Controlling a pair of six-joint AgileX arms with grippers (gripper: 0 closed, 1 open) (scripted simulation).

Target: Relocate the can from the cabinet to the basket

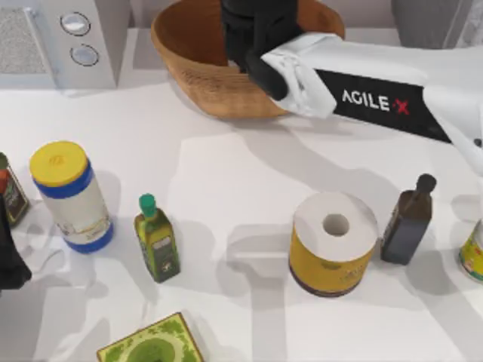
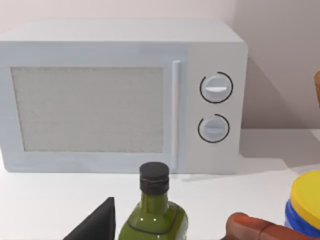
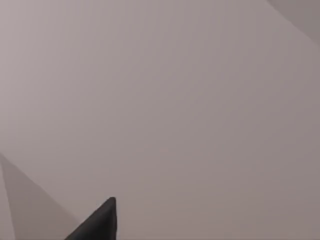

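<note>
The wicker basket stands at the back middle of the table. My right arm reaches in from the right, and its black gripper hangs over the basket's inside. The can is hidden; I cannot tell whether the right gripper holds anything. A corner of the grey cabinet shows at the back right. The right wrist view faces a plain wall. My left gripper is parked at the table's left edge.
A white microwave with two knobs stands at the back left. On the table are a white jar with a yellow lid, a green oil bottle, a paper roll, a dark bottle, a yellow-green can and a green box.
</note>
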